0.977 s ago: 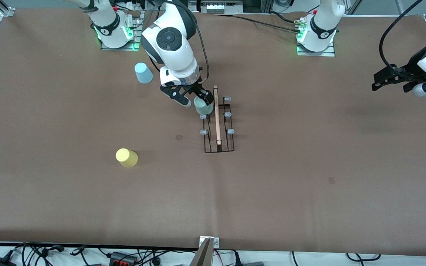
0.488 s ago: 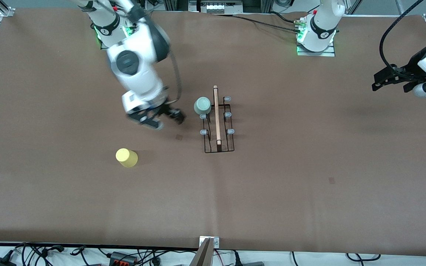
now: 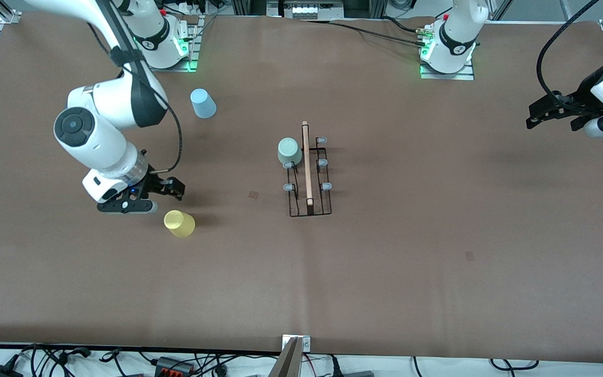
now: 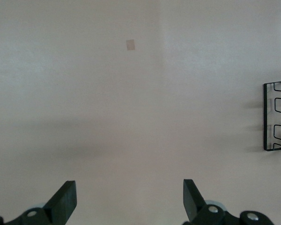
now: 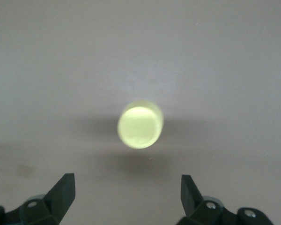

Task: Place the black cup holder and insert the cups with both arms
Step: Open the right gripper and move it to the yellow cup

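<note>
**Right gripper open above yellow cup, pick not yet made**

The right gripper (image 3: 157, 196) is held with fingers spread apart and empty, just beside the yellow cup (image 3: 179, 223), toward the right arm's end of the table. In the right wrist view the right gripper's fingertips (image 5: 63, 190) are seen wide on either side, with the yellow cup (image 5: 140, 124) ahead of them, centred between the finger lines but not yet between the pads. The cup stands upside down, base up, untouched.

Judged step: the yellow cup is to be grasped. For a clean pick, the gripper should be brought over the cup so its tapered wall sits squarely between the pads, lowered before closing, and closed low on the wall, since a tapered smooth tumbler could be squeezed upward out of a high grip. The cup should be kept upright-inverted for the peg.

Farther out, the black cup holder (image 3: 309, 175) stands mid-table, well apart from the gripper, with the mint green cup (image 3: 289, 151) already seated on a peg. The pale blue cup (image 3: 203, 103) is still on the table near the right arm's base.

The left gripper (image 3: 550, 112) waits, open and empty, above the left arm's end of the table; its fingertips (image 4: 65, 199) frame bare table, with the holder's edge (image 4: 276, 117) in view
</note>
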